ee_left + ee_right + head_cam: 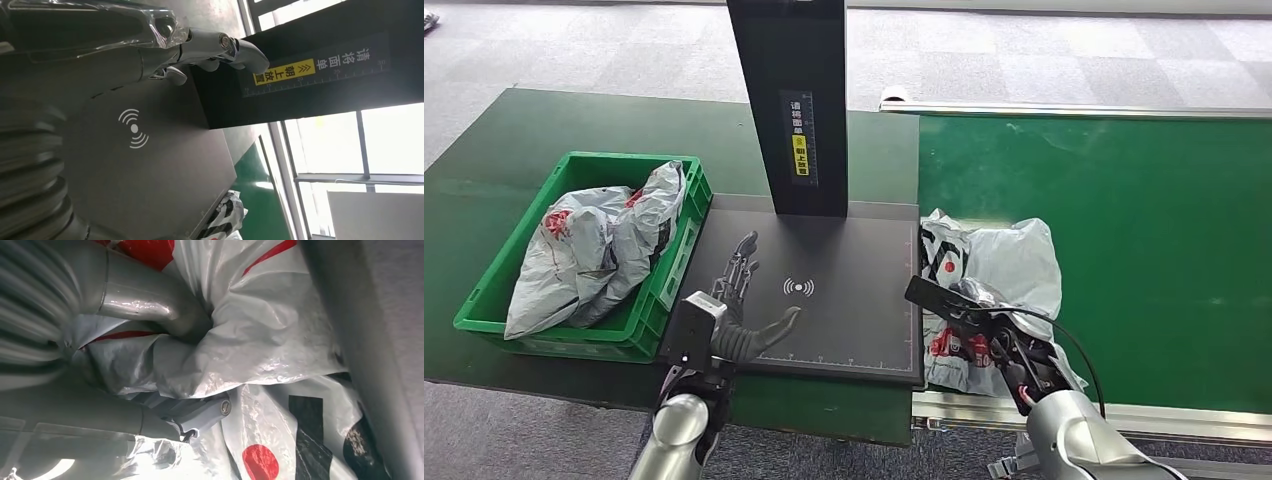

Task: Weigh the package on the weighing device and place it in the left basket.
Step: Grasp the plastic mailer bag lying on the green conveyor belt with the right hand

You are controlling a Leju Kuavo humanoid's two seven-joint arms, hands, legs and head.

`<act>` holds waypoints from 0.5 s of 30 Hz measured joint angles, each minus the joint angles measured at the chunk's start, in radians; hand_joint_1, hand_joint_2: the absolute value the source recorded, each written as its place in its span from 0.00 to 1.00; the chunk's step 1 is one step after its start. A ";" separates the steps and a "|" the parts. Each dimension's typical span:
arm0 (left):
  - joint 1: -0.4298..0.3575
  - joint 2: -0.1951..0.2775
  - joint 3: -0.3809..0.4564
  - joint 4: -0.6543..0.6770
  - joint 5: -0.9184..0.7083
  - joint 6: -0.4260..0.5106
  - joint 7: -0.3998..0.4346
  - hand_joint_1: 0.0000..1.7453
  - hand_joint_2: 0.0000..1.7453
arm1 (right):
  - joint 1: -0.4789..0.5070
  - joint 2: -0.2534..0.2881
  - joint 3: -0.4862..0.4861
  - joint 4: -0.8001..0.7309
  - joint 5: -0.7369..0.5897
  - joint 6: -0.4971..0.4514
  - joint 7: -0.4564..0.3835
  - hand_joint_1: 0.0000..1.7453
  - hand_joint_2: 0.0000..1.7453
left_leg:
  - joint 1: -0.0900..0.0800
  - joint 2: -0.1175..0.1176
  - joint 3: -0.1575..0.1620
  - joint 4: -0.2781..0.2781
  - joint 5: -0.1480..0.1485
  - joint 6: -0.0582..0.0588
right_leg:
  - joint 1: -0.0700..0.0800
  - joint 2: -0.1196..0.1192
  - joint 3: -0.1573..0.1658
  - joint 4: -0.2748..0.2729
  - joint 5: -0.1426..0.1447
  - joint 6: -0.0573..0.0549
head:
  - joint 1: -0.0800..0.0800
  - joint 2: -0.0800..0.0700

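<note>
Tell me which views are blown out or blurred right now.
Head view: evenly lit and sharp. Left wrist view: windows behind the scale's post are blown out, and the left hand nearest the lens is soft. Right wrist view: the package shows glare on its wrinkles, with the right hand blurred up close.

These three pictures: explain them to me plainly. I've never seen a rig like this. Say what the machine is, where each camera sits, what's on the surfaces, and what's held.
It is a humanoid robot with two silver arms. The wide picture looks down from its head; the other two come from cameras at its wrists.

The black weighing device sits in the middle, with a dark post rising behind it. The left hand hovers open over the plate, holding nothing.

On the green conveyor, the right hand grips a grey package; the right wrist view shows its fingers dug into the plastic.

The green basket on the left holds other grey bags.
</note>
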 joint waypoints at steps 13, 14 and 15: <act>0.032 0.010 0.012 -0.032 0.024 0.020 -0.020 0.00 1.00 | 0.076 0.034 -0.049 -0.191 -0.298 -0.230 -0.195 1.00 1.00 | 0.000 0.001 -0.001 0.000 0.000 0.000 | 0.000 0.000 -0.001 0.000 0.000 0.000 | 0.000 0.000; 0.032 0.010 0.013 -0.032 0.027 0.023 -0.026 0.00 1.00 | 0.083 0.038 -0.059 -0.221 -0.347 -0.251 -0.225 1.00 1.00 | 0.000 0.001 -0.001 0.000 0.000 0.000 | 0.000 0.000 -0.001 0.000 0.000 0.000 | 0.000 0.000; 0.032 0.010 0.014 -0.032 0.029 0.026 -0.031 0.00 1.00 | 0.091 0.043 -0.068 -0.253 -0.399 -0.274 -0.258 1.00 1.00 | 0.000 0.001 -0.001 0.000 0.000 0.000 | 0.000 0.000 -0.001 0.000 0.000 0.000 | 0.000 0.000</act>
